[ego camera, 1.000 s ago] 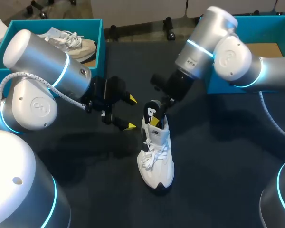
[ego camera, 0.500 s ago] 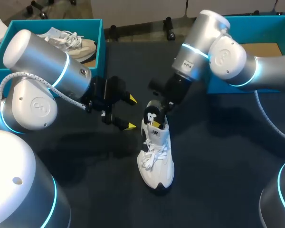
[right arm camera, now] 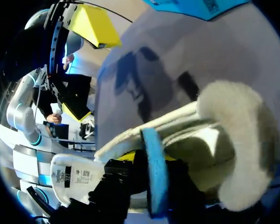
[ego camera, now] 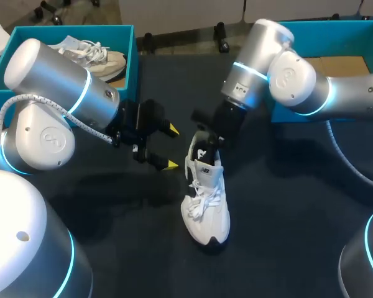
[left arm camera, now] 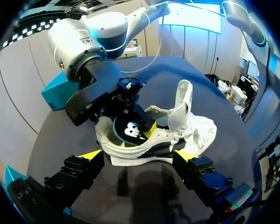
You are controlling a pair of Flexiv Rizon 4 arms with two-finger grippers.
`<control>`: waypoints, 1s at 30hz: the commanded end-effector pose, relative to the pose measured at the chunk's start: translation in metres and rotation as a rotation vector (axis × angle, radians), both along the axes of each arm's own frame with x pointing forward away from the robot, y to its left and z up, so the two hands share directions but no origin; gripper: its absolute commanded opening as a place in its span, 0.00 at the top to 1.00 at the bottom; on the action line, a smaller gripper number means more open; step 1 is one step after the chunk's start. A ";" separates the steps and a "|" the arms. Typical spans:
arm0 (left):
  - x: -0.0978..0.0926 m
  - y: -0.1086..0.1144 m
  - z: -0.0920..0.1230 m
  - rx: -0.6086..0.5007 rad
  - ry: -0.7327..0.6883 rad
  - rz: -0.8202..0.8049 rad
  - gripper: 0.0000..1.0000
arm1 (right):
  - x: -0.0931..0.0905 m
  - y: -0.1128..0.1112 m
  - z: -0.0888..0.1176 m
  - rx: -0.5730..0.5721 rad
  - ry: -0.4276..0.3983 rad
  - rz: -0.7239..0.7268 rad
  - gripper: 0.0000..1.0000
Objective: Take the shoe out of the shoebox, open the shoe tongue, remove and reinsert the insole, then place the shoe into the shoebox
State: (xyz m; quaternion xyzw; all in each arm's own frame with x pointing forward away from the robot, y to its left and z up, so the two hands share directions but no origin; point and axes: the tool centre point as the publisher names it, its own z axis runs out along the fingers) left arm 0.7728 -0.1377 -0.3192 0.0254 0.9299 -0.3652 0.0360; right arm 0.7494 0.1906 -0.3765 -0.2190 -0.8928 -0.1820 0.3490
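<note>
Shoe (ego camera: 206, 202), position?
– White, resting on its sole mid-table on the dark table (ego camera: 280, 211). Toe toward the robot, heel away. Outside both teal boxes. In the left wrist view the tongue (left arm camera: 183, 95) stands upright.

Insole?
– Dark insole (ego camera: 201, 152) with a white mark, tilted up out of the heel opening, lower end in the shoe's mouth.

Right gripper?
– Right gripper (ego camera: 210, 139) at the heel, clamped on the insole. Its own view shows the insole's blue edge pinched between both fingers.

Left gripper?
– Left gripper (ego camera: 171, 147) spread wide, holding nothing. Just beside the heel, not touching it.

Boxes?
– Left box (ego camera: 132, 49) at the far left corner holds a beige shoe (ego camera: 102, 59). Right box (ego camera: 336, 23) sits behind the right arm, brown floor showing inside.
</note>
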 end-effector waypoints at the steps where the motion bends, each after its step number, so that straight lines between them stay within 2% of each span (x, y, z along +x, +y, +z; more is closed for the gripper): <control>1: -0.001 0.000 0.000 0.002 -0.001 0.001 0.00 | -0.001 -0.005 0.016 -0.015 -0.043 -0.012 0.68; 11: -0.001 0.000 0.000 0.002 -0.001 0.001 0.00 | 0.000 -0.003 0.039 -0.025 -0.110 -0.025 0.60; 24: -0.001 0.000 0.000 0.002 -0.001 0.001 0.00 | 0.014 0.003 0.053 -0.019 -0.163 -0.024 0.56; 30: -0.001 0.000 0.000 0.002 -0.001 0.001 0.00 | 0.022 0.005 0.060 -0.011 -0.197 -0.025 0.57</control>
